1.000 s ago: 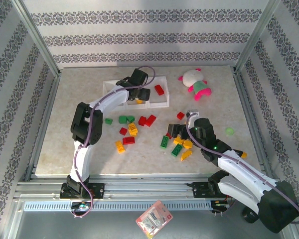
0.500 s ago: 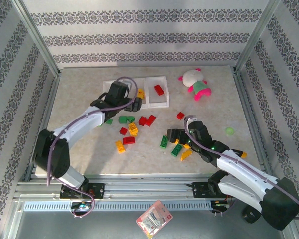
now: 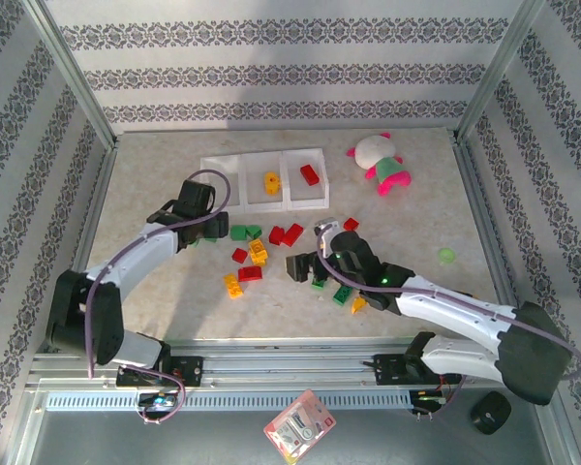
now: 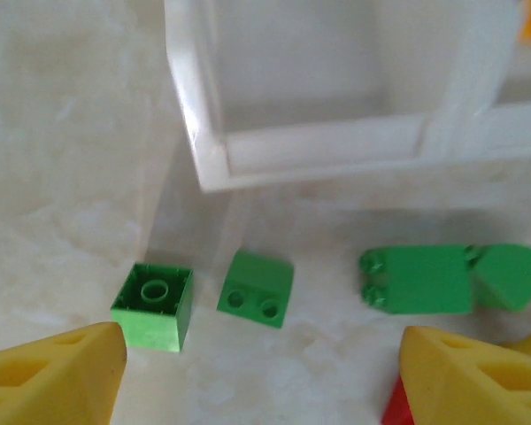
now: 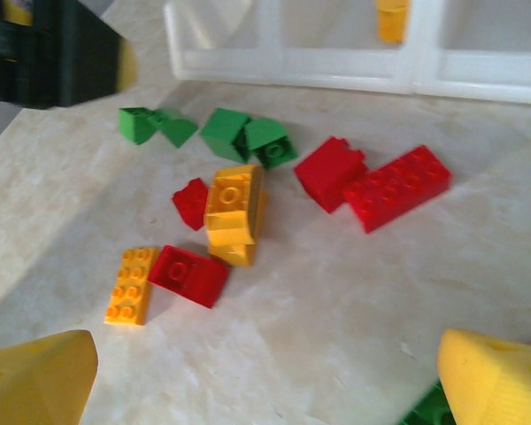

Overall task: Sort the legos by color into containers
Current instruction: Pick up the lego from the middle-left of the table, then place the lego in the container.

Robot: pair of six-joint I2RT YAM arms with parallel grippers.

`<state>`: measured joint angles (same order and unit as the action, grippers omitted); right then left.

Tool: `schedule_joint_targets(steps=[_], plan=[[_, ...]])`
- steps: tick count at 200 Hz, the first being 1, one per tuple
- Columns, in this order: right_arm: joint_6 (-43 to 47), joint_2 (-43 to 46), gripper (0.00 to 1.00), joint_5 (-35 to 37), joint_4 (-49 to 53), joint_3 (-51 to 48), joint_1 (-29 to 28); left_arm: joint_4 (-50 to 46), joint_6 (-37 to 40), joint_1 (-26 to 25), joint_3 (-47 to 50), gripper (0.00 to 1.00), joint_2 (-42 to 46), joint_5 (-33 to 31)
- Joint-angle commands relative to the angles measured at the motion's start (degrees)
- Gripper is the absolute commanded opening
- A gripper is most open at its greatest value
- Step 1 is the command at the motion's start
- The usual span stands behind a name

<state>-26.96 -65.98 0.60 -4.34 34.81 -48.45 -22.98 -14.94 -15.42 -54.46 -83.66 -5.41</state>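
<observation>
Tray (image 3: 261, 155) holds a yellow brick (image 3: 270, 181) and a red brick (image 3: 310, 174); the rest lie outside. Left end effector (image 4: 261, 367) and right end effector (image 5: 265, 372) are open.

Robot lab test cell. Aluminium frame posts (image 3: 73, 82) box in a marble-look tabletop (image 3: 416, 208). The walls are flat panels (image 3: 281, 73) of striped patterned paper, backdrop style. The left arm (image 3: 136, 257) and right arm (image 3: 455, 310) are bolted to a slotted metal rail (image 3: 290, 368) at the near edge, cables exposed. Staged props on the table: legos (image 3: 250, 273), containers (image 3: 283, 184), plush toy (image 3: 380, 161).
</observation>
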Motion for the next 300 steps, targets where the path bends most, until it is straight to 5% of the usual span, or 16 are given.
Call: schedule_joint_targets(steps=[1, 25, 109, 170, 239, 300], plan=[[1.81, -2.42, 0.98, -0.06, -3.92, 2.43, -1.98, -5.55, 2.72, 1.17, -3.32, 0.75, -4.11, 3.51], [1.37, -4.74, 0.98, -0.69, -5.22, 3.41, -3.13, -6.09, 3.36, 1.36, -5.90, 0.64, -8.53, 4.16], [1.40, -5.70, 0.98, -0.26, -5.96, 3.60, -3.94, -5.41, 2.92, 2.00, -8.82, 0.57, -17.60, 1.09], [1.30, -4.56, 0.98, -0.52, -6.97, 3.10, -3.94, -5.64, 1.33, 2.02, -8.31, 0.37, -13.78, 1.37], [2.10, -1.97, 0.98, -0.34, -9.08, 2.82, -3.20, -4.74, -1.63, 1.72, -12.43, 0.35, -3.01, 1.78], [1.19, -0.25, 0.98, 0.69, -9.00, 1.45, -2.80, -6.73, 1.29, 2.50, -30.58, 0.35, -16.87, 1.74]])
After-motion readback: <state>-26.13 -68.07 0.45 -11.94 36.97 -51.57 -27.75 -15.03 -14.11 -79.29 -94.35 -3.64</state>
